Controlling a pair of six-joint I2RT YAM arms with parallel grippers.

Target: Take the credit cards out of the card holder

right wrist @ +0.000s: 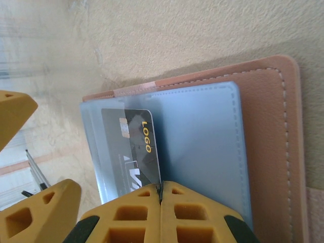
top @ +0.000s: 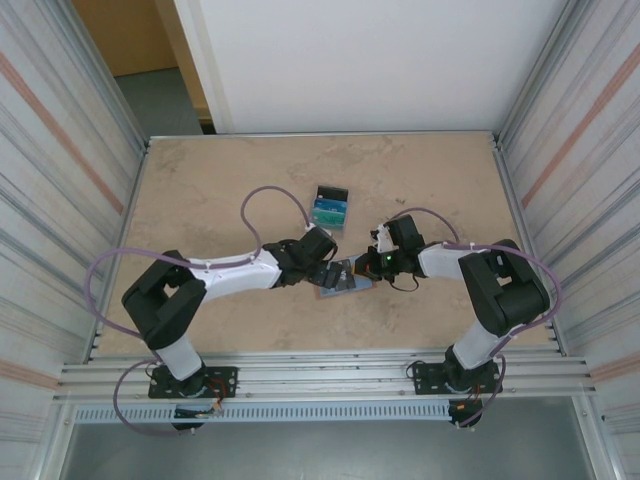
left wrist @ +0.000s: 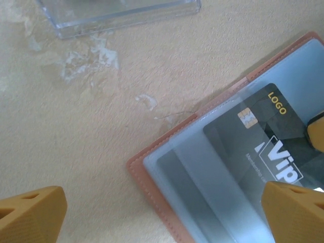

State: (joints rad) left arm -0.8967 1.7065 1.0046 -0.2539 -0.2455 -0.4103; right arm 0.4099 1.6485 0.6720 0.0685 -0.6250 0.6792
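The card holder lies spread open on the table between my two grippers, salmon-brown at its rim and blue-grey inside. A black credit card printed LOGO and VIP sits partly under a translucent pocket. My right gripper is shut, with that card's near edge pinched in the seam between its fingers. My left gripper hovers open over the holder's corner, one finger above bare table and the other finger above the card. Teal and light blue cards lie farther back.
A clear plastic box stands just behind the holder and holds the teal and blue cards. Pale striped walls close both sides of the beige tabletop. The arms' cables loop above the table.
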